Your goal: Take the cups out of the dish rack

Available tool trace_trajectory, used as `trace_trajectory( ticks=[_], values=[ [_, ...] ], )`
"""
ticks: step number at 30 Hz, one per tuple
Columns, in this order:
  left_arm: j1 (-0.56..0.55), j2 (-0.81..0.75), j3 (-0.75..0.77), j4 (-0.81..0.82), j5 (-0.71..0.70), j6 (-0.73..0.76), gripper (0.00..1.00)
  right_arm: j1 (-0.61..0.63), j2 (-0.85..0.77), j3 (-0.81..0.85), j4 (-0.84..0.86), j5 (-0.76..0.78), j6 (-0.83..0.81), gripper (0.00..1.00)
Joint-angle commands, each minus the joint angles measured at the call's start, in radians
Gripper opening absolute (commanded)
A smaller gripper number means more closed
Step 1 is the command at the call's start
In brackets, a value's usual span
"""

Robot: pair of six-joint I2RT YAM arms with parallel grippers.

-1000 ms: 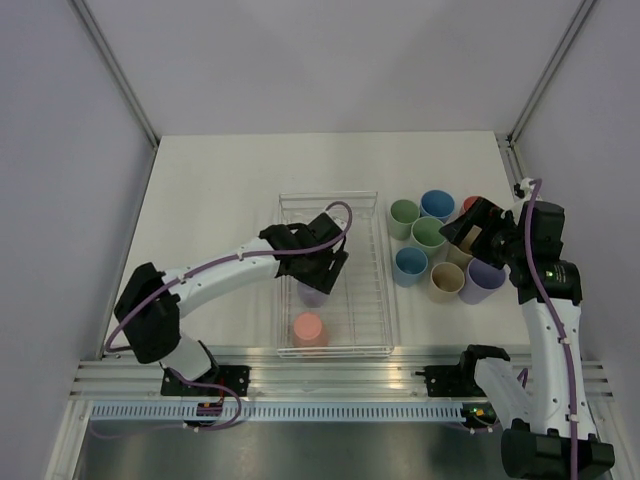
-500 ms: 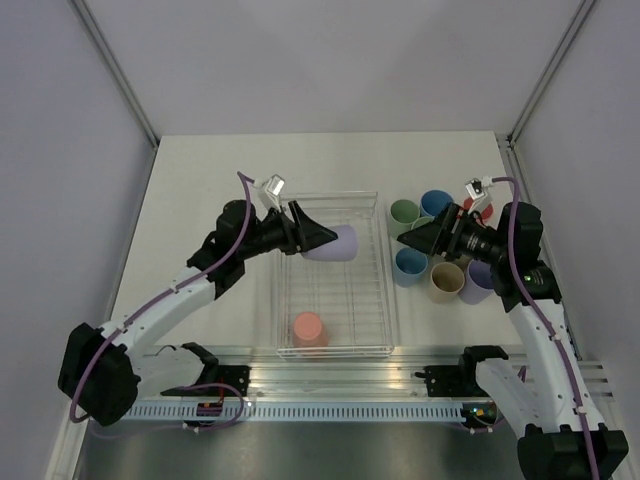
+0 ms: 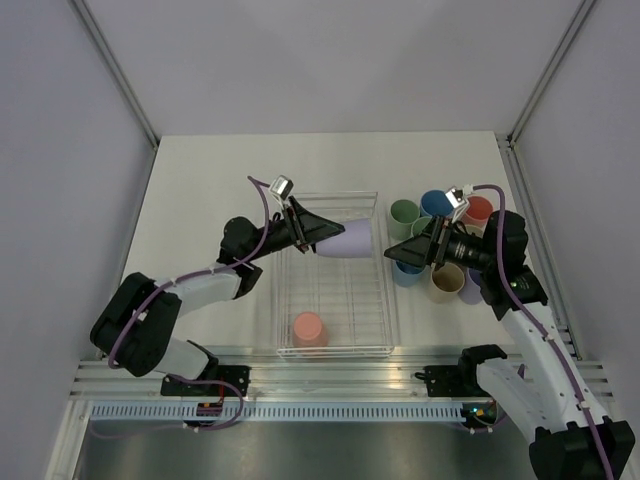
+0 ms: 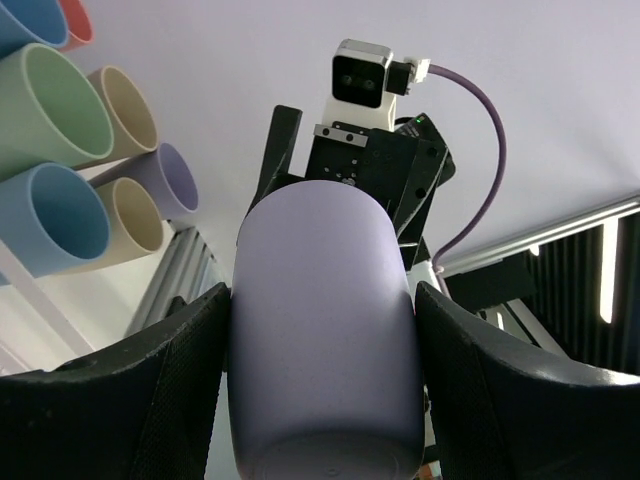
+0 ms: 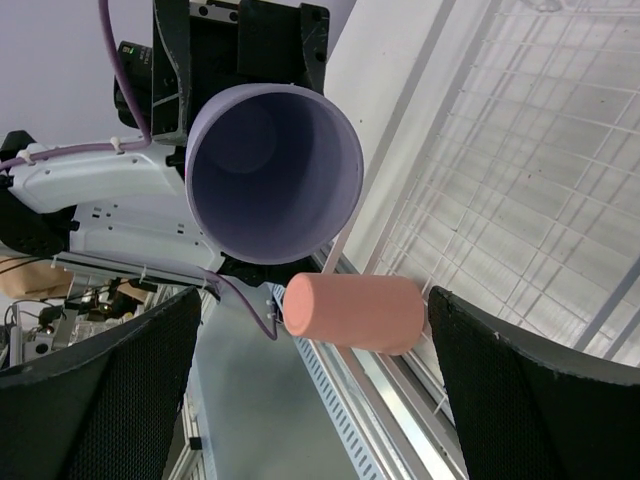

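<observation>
Left pincer [image 3: 333, 238] pinched the lavender cup [image 3: 348, 240] sideways, mouth facing the spread right pincer [image 3: 403, 245] just beyond. From above, its base hid between the fingers.

Close view from the wrist of the left end effector [image 4: 322, 290]. Its two black fingers [image 4: 130, 400] clamp a lavender cup [image 4: 320, 360] from either side. The cup's closed base faces the viewer and its body points away and upward.

Just beyond the cup's far end is the right end effector [image 4: 345, 190]. It is a black block facing this way, with a dark finger showing on each side. It is topped by a small white camera module [image 4: 362, 75] trailing a purple cable [image 4: 490, 130].

In the upper left corner, open-mouthed cups cluster together:
- a green cup [image 4: 50, 110]
- two blue cups [image 4: 50, 220]
- two beige cups [image 4: 125, 115]
- a smaller-looking purple cup [image 4: 175, 180]
- a salmon cup [image 4: 78, 18], cut off at the edge

A metal rail [image 4: 560, 225] crosses the right side.
</observation>
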Motion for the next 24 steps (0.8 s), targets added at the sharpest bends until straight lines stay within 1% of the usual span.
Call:
trace_trajectory(
  ticks=[1, 3, 4, 7, 10, 14, 18, 21, 22, 24],
  values=[
    [-0.022, 0.021, 0.034, 0.174, 0.035, -0.099, 0.02, 0.033, -0.002, -0.006, 0.117, -0.019, 0.03, 0.98],
    [-0.03, 0.012, 0.044, 0.131, 0.041, -0.067, 0.02, 0.045, 0.0, 0.006, 0.128, -0.011, 0.029, 0.98],
    [-0.036, 0.009, 0.049, 0.076, 0.047, -0.039, 0.02, 0.056, 0.003, 0.009, 0.134, -0.008, 0.029, 0.98],
    [-0.048, -0.001, 0.07, -0.012, 0.054, -0.004, 0.02, 0.078, 0.015, 0.023, 0.149, -0.005, 0.03, 0.98],
    [-0.056, 0.002, 0.081, -0.033, 0.059, 0.015, 0.02, 0.105, 0.026, 0.026, 0.155, 0.006, 0.032, 0.98],
    [-0.065, 0.01, 0.098, -0.122, 0.059, 0.059, 0.02, 0.147, 0.024, 0.04, 0.188, 0.026, 0.026, 0.98],
    [-0.071, 0.025, 0.106, -0.148, 0.062, 0.068, 0.02, 0.17, 0.017, 0.058, 0.178, 0.038, 0.012, 0.98],
    [-0.079, 0.041, 0.11, -0.152, 0.059, 0.07, 0.02, 0.188, 0.026, 0.057, 0.186, 0.05, 0.009, 0.97],
    [-0.087, 0.042, 0.113, -0.155, 0.059, 0.072, 0.02, 0.2, 0.03, 0.055, 0.192, 0.055, 0.013, 0.95],
    [-0.105, 0.054, 0.123, -0.144, 0.053, 0.065, 0.02, 0.216, 0.041, 0.045, 0.224, 0.06, 0.022, 0.89]
  ],
)
